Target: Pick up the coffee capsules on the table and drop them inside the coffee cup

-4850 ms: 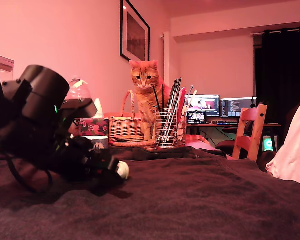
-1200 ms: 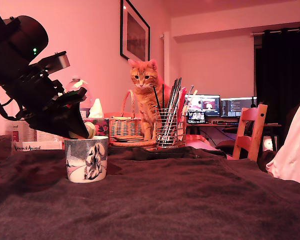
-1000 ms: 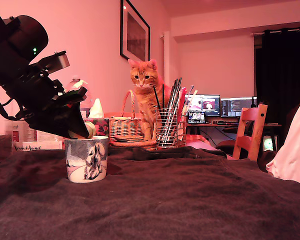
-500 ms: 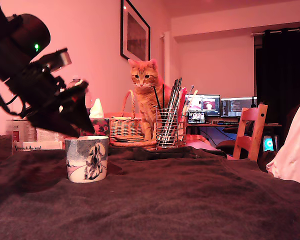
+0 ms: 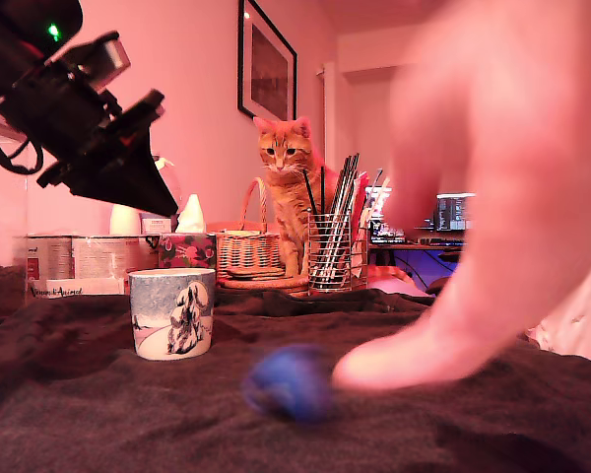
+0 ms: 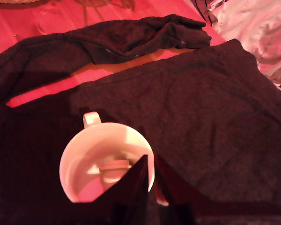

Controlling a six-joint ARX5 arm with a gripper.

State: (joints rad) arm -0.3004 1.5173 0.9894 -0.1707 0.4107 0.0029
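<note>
The coffee cup (image 5: 171, 313) stands on the dark cloth at the exterior view's left. From above, the wrist view shows the cup (image 6: 74, 157) with a cream-beige coffee capsule (image 6: 114, 169) lying inside it. My gripper (image 5: 167, 205) hangs well above the cup, a little to the exterior view's left of it. In the wrist view the gripper (image 6: 151, 159) has its fingers nearly together with only a thin slit between them and nothing held. A blurred blue coffee capsule (image 5: 284, 382) sits on the cloth, to the exterior view's right of the cup.
A person's blurred hand (image 5: 492, 217) fills the exterior view's right, its fingertips just beside the blue capsule. Behind the cup are a wire-mesh pen holder (image 5: 331, 254), a wicker basket (image 5: 244, 252), a ginger cat (image 5: 288, 182) and boxes (image 5: 74, 258).
The cream capsule has left my fingers and now lies in the cup. My gripper has risen away from the cup. A hand has come in from the right, and a blue capsule has appeared.
</note>
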